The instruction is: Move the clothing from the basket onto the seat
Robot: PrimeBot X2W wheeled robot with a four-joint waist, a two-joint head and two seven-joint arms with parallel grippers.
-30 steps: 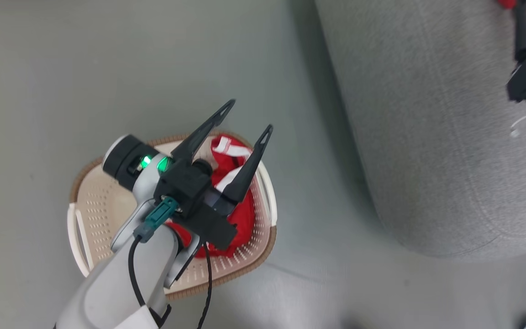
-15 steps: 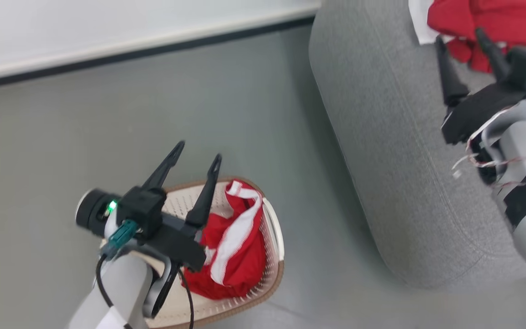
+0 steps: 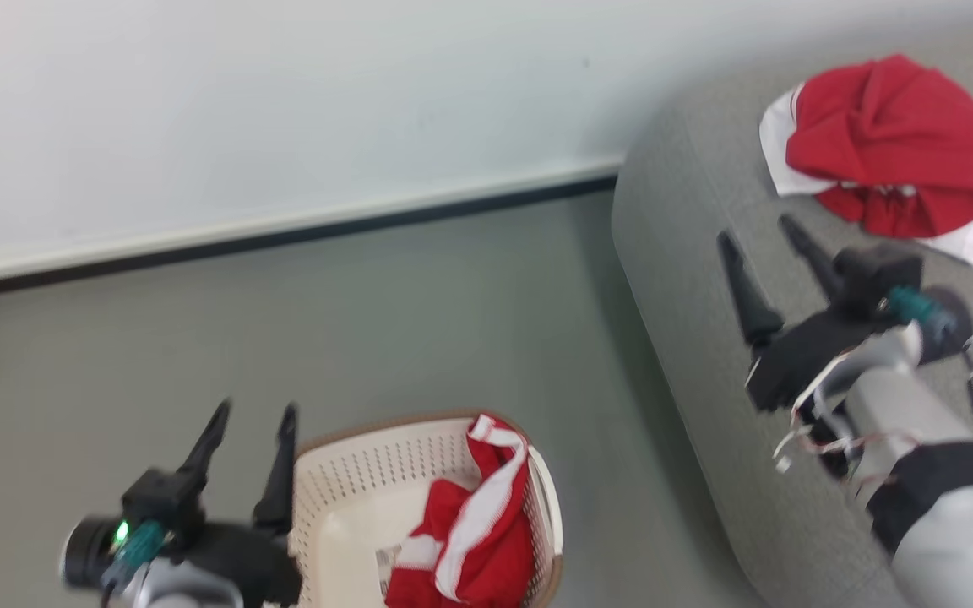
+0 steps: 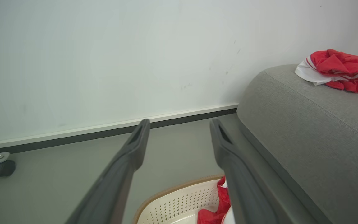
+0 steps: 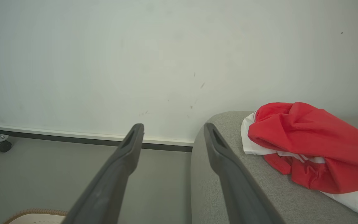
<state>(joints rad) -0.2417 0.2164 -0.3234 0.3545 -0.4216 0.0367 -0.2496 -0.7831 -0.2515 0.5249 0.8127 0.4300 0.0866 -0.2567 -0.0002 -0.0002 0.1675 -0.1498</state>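
Half done: one piece on the sofa, one in the basket, both claws spread and empty.

A crumpled red-and-white sports garment (image 3: 888,148) lies on top of the large grey woven-fabric sofa (image 3: 706,380), well in from its rounded edge, probably so it cannot slide off. The right claw (image 3: 752,230) hovers just short of it, fingers wide apart, holding nothing. A red garment with a white striped band (image 3: 470,523) slumps against the sofa-side wall of the cream perforated plastic laundry basket (image 3: 343,490) on the smooth grey-green floor (image 3: 368,321). The left claw (image 3: 254,412), equally spread, hangs beside the basket's other side, likely placed for that pickup. The head view gives both claws together. The left wrist view adds the sofa's height above the basket, and the right wrist view adds the placed garment's white underside.
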